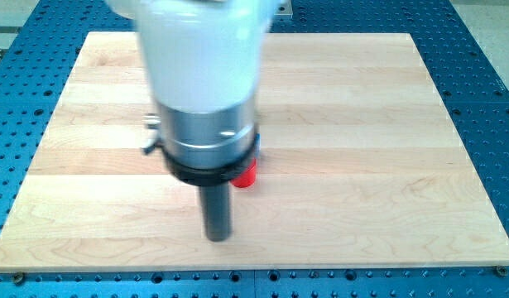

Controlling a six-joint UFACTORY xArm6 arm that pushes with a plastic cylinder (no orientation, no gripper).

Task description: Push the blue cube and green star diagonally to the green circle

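My arm's white and silver body (204, 91) fills the upper middle of the view and hides much of the wooden board (386, 165). The dark rod points down, and my tip (217, 237) rests on the board below the centre. A red block (247, 175), its shape unclear, peeks out from under the arm just up and right of the tip, apart from it. A small dark blue sliver (258, 147) shows at the arm's right edge; I cannot tell whether it is the blue cube. No green star or green circle shows.
The board lies on a blue perforated table (486, 99) that surrounds it on all sides. A small grey fitting (150, 136) sticks out at the arm's left side.
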